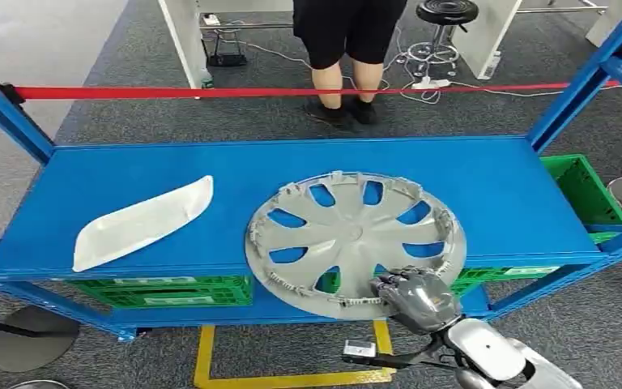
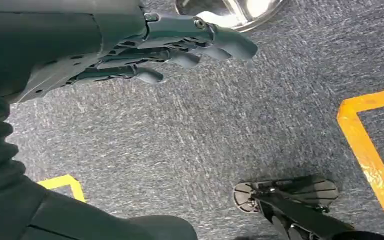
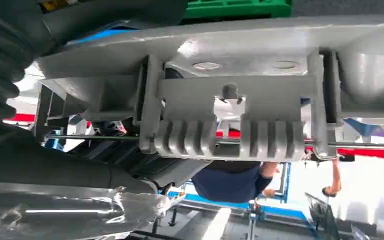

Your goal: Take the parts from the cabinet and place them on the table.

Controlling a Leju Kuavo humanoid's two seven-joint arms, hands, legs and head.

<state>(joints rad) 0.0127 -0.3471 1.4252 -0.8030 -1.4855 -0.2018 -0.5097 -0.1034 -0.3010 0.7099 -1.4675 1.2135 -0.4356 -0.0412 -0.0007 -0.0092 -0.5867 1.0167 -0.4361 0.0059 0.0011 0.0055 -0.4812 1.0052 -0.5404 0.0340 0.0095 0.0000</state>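
- The grey wheel cover (image 1: 355,241) is gripped at its near rim by the right hand (image 1: 417,297); the rest of the disc spreads beyond and to the left of that hand.
- It lies flat, clipped back face up, on the blue shelf (image 1: 486,186), its near edge overhanging the shelf front.
- In the right wrist view its ribbed rim clips (image 3: 230,137) are seen close up.
- A white elongated panel (image 1: 142,222) lies well left of the hand, its long axis slanted.
- Green crates (image 1: 170,289) sit below the shelf; a person (image 1: 347,49) stands behind a red tape (image 1: 210,92).
- The left hand (image 2: 170,45) hangs over grey carpet (image 2: 205,135), fingers loosely extended, nothing held.
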